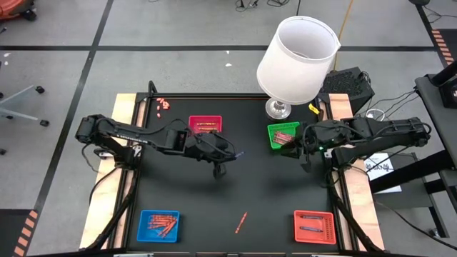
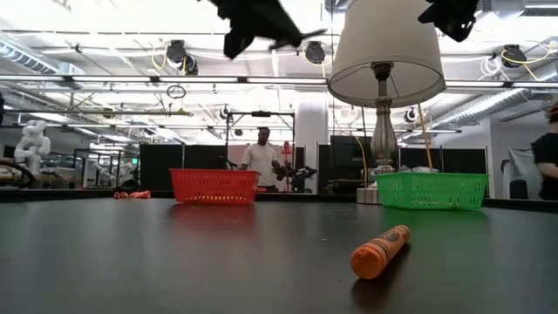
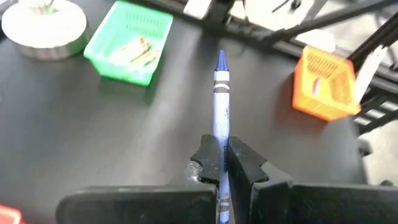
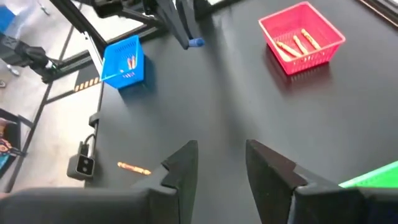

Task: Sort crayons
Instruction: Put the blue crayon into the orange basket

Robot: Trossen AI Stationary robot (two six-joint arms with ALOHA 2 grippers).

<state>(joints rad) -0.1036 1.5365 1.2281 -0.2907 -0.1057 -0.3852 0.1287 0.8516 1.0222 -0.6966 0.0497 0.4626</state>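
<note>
Crayons: one orange wax stick (image 1: 241, 222) is lying loose on the black worktop (image 1: 235, 185) near the front edge, between the blue plastic tray (image 1: 158, 225) and the orange plastic tray (image 1: 314, 226), both holding crayons. Mid-worktop, left pincer (image 3: 222, 163) is hovering, clenched on a blue paper-wrapped crayon (image 3: 221, 93) pointing forward. Right pincer (image 4: 221, 163) is hanging released, nothing between its fingers, beside the green plastic tray (image 1: 283, 135). Farther back, red plastic tray (image 1: 205, 125) is holding several sticks; white-shaded lamp (image 1: 298, 58) is standing behind.

Two dark jointed arms are seen, left arm (image 1: 136, 137) and right arm (image 1: 371, 132). Matte black blocky fingers (image 4: 186, 165) are fitted. A small green light is shown on the right arm.
</note>
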